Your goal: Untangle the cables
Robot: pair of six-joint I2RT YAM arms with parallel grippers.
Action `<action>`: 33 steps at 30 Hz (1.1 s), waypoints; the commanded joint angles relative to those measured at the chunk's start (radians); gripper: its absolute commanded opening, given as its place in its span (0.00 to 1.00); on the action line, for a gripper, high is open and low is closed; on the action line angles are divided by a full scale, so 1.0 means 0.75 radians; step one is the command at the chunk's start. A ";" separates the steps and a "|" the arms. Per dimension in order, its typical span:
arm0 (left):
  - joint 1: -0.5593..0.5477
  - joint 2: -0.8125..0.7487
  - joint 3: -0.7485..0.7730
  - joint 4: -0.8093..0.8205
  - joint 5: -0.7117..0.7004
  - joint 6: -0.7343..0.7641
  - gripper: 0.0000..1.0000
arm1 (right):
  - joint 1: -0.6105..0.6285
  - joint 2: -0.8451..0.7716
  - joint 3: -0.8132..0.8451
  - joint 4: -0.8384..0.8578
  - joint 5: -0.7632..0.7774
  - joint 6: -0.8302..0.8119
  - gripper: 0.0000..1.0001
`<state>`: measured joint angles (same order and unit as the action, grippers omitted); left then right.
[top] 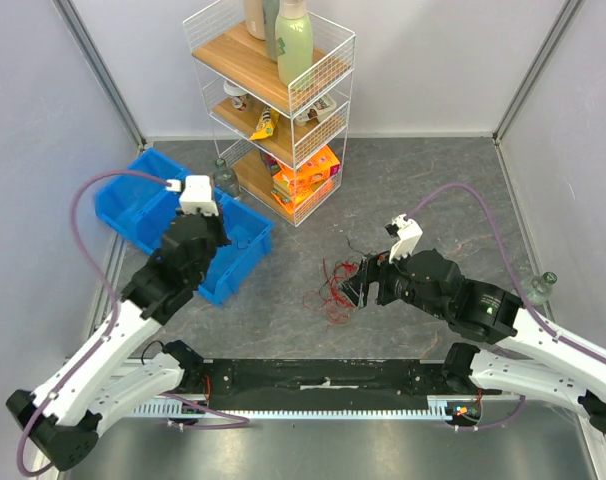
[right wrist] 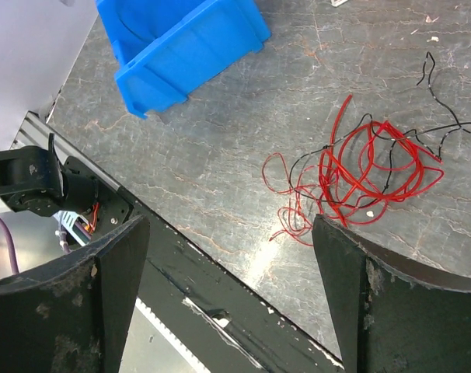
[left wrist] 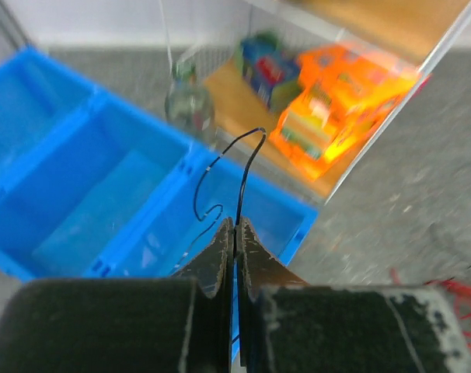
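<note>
Pinching a thin black wire (left wrist: pixel 242 190) between jaws pressed together, the left gripper (left wrist: pixel 235 233) held it looping up in front of the blue bin (left wrist: pixel 80 194). The right gripper (right wrist: pixel 228 233) hung with jaws spread wide, holding nothing, above the cables (right wrist: pixel 368 167), a red-and-black tangle lying loose on the grey table (right wrist: pixel 220 116).

The tabletop (top: pixel 423 190) before me is dark grey (veined like marble). On it lie the cables (top: pixel 335 290), a loose red-and-black tangle near the middle. To my left sit three blue bins (top: pixel 238 272) side by side. Behind them stands a wire shelf rack (top: pixel 325 70), with a glass bottle (top: pixel 223 178) by its foot. Another small bottle (top: pixel 543 285) stands at my far right edge.
</note>
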<state>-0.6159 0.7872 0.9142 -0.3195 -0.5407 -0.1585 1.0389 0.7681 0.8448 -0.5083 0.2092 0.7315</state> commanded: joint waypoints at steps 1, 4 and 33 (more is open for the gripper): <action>0.028 0.071 -0.157 -0.012 -0.101 -0.205 0.02 | 0.006 0.003 -0.010 0.015 0.038 -0.014 0.93; 0.048 0.094 -0.186 -0.059 -0.158 -0.318 0.24 | 0.006 0.013 -0.022 0.013 0.042 -0.010 0.93; -0.407 0.218 -0.362 0.381 1.039 -0.638 0.86 | -0.317 0.422 -0.167 0.152 0.008 -0.061 0.66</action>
<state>-0.7410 0.9070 0.6403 -0.1650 0.2886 -0.5808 0.8871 1.0878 0.7956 -0.5381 0.3565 0.7090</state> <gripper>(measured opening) 0.888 0.693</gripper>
